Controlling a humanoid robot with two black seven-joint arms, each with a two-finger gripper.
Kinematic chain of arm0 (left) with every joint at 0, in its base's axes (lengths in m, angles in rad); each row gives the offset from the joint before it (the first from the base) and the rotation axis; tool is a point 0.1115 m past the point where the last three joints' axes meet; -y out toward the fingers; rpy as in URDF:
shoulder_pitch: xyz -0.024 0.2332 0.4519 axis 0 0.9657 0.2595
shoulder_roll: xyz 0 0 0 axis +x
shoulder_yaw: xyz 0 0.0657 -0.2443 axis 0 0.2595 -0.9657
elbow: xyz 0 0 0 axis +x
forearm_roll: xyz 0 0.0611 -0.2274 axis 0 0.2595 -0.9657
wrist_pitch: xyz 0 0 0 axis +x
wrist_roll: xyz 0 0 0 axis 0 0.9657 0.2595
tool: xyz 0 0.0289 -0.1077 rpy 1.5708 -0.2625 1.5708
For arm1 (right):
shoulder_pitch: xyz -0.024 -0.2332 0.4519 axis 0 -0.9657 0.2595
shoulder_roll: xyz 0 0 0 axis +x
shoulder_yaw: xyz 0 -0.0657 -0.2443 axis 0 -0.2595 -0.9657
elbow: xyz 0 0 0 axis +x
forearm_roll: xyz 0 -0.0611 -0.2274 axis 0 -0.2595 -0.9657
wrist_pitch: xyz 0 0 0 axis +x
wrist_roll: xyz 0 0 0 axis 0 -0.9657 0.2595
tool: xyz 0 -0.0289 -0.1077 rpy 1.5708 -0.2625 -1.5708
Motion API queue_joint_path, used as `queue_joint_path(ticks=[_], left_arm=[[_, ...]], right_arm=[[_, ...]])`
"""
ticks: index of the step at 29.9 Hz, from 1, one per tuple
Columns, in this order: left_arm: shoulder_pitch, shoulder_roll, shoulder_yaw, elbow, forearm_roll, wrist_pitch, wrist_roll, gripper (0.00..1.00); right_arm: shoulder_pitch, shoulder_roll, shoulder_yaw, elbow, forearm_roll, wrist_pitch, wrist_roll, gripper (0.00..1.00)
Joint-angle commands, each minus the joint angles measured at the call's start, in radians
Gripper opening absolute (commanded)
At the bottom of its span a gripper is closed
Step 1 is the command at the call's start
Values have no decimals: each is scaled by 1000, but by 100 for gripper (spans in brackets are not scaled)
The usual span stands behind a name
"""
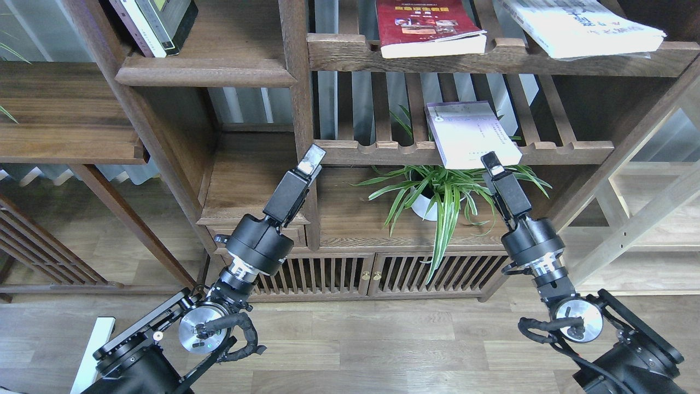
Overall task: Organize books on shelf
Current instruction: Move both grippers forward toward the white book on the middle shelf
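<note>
A pale lavender-white book (470, 134) lies flat on the lower slatted rack, its near edge sticking out over the front rail. On the upper rack lie a dark red book (429, 27) and, to its right, a white book with blue characters (579, 24). The solid dark shelf (205, 71) is at the upper left. My right gripper (492, 162) points up with its tip at the lavender book's near edge; I cannot tell if it touches. My left gripper (310, 157) points up beside the bookcase's centre post. On both, the fingers cannot be told apart.
Several books (158, 22) lean together on the solid shelf. A potted spider plant (437, 197) stands under the lower rack, between my arms. A low cabinet with slatted doors (372, 273) sits below. A lighter wide tabletop (60, 109) extends at the left.
</note>
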Motion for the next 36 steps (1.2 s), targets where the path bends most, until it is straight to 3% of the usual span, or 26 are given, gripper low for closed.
queue_joint_path(ticks=[1,26,36], left_arm=[[1,1,10,0,0,0,0,99],[21,-6,42,-9,9,0,0,99],[12,-2,53,-1,2,0,0,99]], right_arm=[[0,1,1,0,-1,0,0,100],[-14,2,-31,3,-4,0,0,100],[-22,-70,-114,17,-4,0,-3,100]])
